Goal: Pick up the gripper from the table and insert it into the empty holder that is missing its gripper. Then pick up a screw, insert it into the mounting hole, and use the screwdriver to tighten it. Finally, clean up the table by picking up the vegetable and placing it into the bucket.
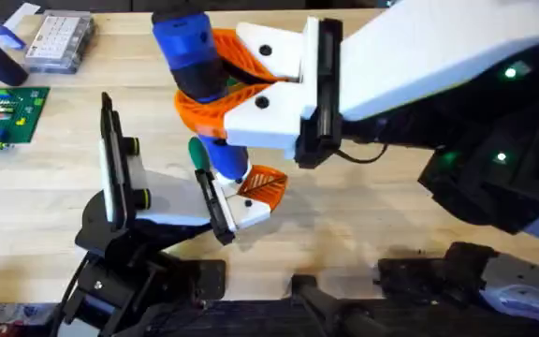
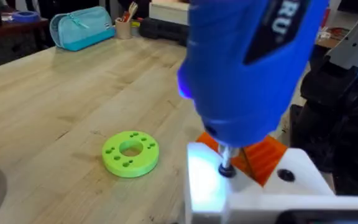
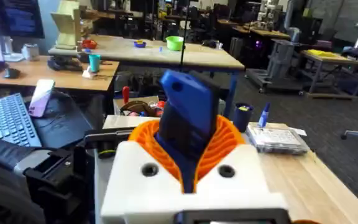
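Screwdriver, thick bright-blue cylinder (image 1: 195, 56), stands clamped in the right gripper (image 1: 237, 89), bit on the small white blocky holder (image 1: 251, 213) near table centre, beside the ribbed orange gripper finger (image 1: 262, 183). Keep it vertical, pressing lightly. Left gripper's jaw state: cannot tell.

- I see a green circuit board (image 1: 6, 115) at the table's far left.
- A clear parts box (image 1: 59, 41) sits beyond it.
- My left wrist view shows a green disc (image 2: 130, 152) and a teal pouch (image 2: 82, 27).
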`<state>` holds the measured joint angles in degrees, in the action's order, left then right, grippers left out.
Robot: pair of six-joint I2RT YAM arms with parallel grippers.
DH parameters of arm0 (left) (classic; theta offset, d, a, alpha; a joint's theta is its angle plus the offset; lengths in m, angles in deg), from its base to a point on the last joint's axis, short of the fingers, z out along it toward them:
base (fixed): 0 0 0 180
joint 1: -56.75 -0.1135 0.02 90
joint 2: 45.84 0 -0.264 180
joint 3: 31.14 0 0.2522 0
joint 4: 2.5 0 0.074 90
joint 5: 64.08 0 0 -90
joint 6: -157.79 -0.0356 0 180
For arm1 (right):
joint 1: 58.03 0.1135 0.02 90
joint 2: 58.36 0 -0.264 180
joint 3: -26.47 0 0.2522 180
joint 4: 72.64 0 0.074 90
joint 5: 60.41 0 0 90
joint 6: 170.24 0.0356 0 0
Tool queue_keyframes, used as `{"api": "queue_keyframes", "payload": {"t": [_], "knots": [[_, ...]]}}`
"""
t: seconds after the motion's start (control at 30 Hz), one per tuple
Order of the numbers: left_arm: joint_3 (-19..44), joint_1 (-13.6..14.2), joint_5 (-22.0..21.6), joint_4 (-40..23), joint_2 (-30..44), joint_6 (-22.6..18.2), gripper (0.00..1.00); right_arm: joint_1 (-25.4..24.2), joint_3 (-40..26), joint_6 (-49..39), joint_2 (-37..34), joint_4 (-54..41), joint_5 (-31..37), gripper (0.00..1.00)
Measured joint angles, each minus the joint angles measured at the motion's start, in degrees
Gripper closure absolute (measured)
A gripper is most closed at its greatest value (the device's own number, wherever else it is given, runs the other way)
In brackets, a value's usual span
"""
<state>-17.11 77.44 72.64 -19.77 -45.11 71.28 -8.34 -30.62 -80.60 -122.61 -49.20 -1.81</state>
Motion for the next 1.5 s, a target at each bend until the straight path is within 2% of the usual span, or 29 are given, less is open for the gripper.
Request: {"api": "queue_keyframes", "payload": {"t": [0.97, 1.23, 1.5], "knots": [[0.0, 0.0, 0.01, -0.02, 0.0, 0.2, 0.985, -0.33, 0.01, 0.15, 0.02, -2.29, -0.02, 0.95], [0.0, 0.0, 0.01, 0.0, 0.0, 0.2, 0.985, -0.33, 0.24, 0.19, 0.08, 0.75, -0.17, 0.948], [0.0, 0.0, 0.02, 0.0, 0.0, 0.2, 0.985, -1.43, 0.44, 0.19, 5.93, 3.64, -0.13, 0.95]]}}
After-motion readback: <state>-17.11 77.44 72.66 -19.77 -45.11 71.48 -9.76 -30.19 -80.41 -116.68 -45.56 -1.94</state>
